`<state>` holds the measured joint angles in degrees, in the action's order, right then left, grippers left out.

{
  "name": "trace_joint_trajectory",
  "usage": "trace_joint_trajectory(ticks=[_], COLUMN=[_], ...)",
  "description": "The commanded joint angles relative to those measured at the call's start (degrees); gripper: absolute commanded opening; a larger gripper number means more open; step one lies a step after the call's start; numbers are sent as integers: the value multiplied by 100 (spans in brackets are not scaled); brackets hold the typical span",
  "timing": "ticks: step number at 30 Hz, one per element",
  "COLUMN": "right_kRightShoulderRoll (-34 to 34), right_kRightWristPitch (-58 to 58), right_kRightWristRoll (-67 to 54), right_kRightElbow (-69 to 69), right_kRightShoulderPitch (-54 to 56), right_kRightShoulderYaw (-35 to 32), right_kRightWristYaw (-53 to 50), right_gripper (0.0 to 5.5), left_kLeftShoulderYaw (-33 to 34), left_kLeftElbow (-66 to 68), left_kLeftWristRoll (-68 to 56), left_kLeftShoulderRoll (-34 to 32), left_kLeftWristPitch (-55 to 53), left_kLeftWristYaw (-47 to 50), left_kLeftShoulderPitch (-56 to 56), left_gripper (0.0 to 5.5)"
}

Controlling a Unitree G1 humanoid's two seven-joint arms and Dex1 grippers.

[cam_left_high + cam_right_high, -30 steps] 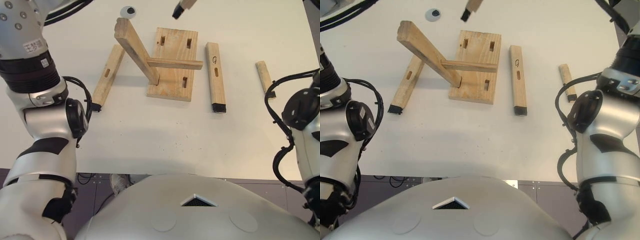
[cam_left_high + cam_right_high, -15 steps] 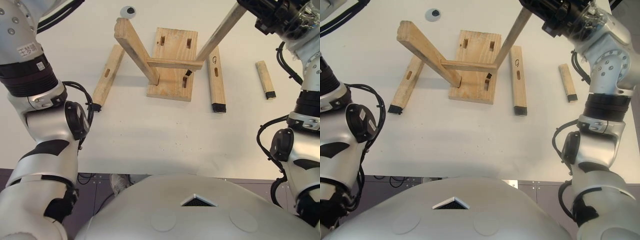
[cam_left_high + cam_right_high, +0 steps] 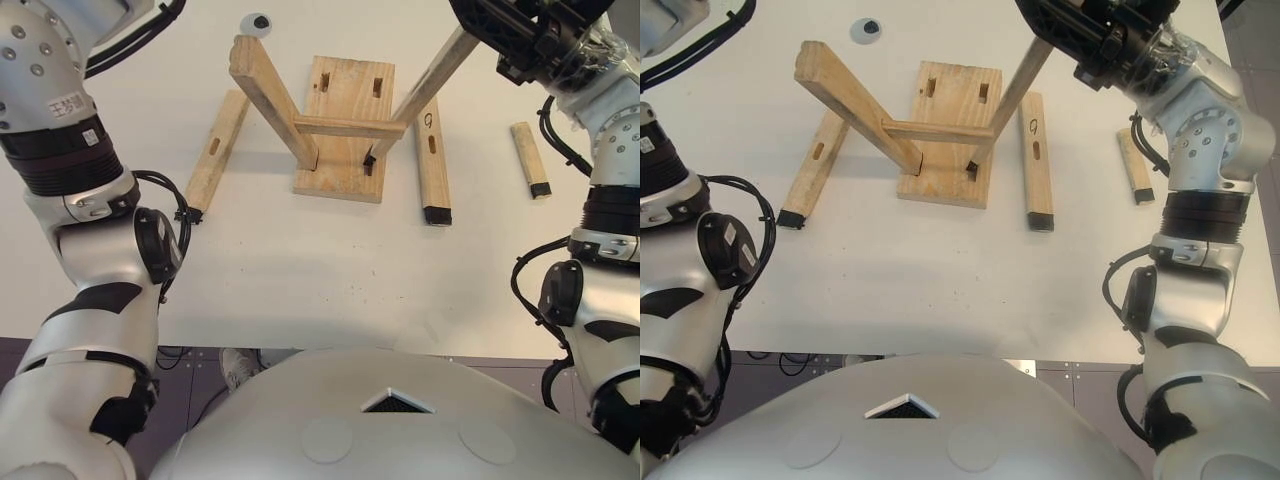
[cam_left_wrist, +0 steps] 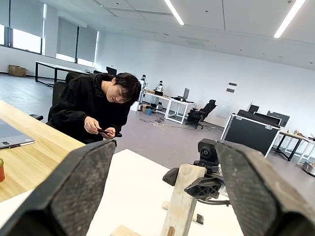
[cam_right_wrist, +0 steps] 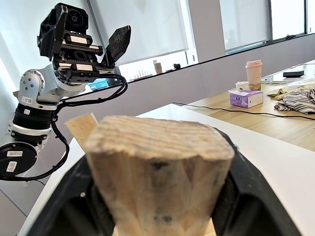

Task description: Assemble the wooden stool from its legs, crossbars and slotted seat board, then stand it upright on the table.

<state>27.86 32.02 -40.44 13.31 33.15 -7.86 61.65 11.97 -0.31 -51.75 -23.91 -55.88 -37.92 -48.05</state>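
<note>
Right gripper (image 3: 492, 30) clamps top of stiff, light leg (image 3: 425, 88); foot probably in seat board (image 3: 350, 85) slot. Left gripper (image 4: 165, 145) spread.

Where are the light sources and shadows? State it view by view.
Left wrist view: ceiling strip lights and windows glare behind the left end effector. Right wrist view: bright windows behind the held leg. Eye views: the table is evenly lit, shadows beside the lying legs faint.

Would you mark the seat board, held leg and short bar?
seat board (image 3: 350, 97), left eye view, bare top face.
held leg (image 3: 438, 70), left eye view, upper shaft.
short bar (image 3: 530, 158), left eye view, middle.
</note>
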Motion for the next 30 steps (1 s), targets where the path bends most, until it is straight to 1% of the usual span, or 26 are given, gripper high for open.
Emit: trace_joint_trajectory(ticks=[1,5,10,16,19,25,30], right_kRightShoulderRoll=[309,733,1321,1473,1531,1625,1621], right_kRightWristPitch=[174,176,285,240,144,287,779], right_kRightWristRoll=[393,583,664,874,1166,1637,1828], right_kRightElbow=[201,116,-375,-505,-548,-929,-1427], right_kRightShoulderPitch=[-122,-167,-66,426,600,938,1215], right_kRightShoulderYaw=[300,632,1013,1301,1518,1862,2140], right_kRightWristYaw=[183,646,1254,1625,1667,1575,1328], right_gripper=[205,205,205,205,204,204,204], left_kLeftShoulderYaw=[-31,-56,-61,-65,-83,48,113], left_kLeftElbow=[42,24,-115,-306,-419,-596,-965], left_kLeftWristRoll=[24,43,46,11,32,-25,-216], left_kLeftShoulderRoll=[-43,-72,-237,-202,-148,59,407], left_kLeftWristPitch=[-40,-63,-98,-96,-66,-4,-5], left_kLeftWristYaw=[-1,4,-30,86,192,564,991], left_kLeftShoulderPitch=[11,35,153,219,297,561,768], left_gripper=[369,369,369,369,369,369,369])
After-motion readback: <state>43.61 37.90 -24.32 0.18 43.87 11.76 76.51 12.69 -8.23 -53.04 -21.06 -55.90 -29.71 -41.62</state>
